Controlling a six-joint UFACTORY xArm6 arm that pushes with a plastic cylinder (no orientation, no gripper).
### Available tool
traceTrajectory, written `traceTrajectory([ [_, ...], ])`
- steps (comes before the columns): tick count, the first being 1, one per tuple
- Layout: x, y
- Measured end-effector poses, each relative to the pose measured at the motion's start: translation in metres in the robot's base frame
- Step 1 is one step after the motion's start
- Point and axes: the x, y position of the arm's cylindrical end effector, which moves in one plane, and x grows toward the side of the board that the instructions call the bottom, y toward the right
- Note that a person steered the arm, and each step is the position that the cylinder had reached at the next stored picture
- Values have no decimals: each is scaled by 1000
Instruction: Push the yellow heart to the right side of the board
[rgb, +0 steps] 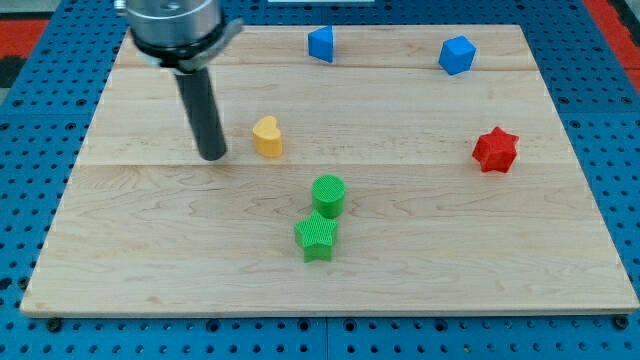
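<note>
The yellow heart (267, 137) sits on the wooden board (150, 250), left of the middle. My tip (212, 156) rests on the board just to the heart's left, a small gap apart. The rod rises from it to the arm's housing at the view's top left.
A green cylinder (328, 194) and a green star (317, 237) touch each other below and right of the heart. A red star (494, 150) lies at the right. Two blue blocks (320, 43) (457, 54) lie near the top edge.
</note>
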Motion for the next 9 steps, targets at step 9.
traceTrajectory([
  [9, 3, 138],
])
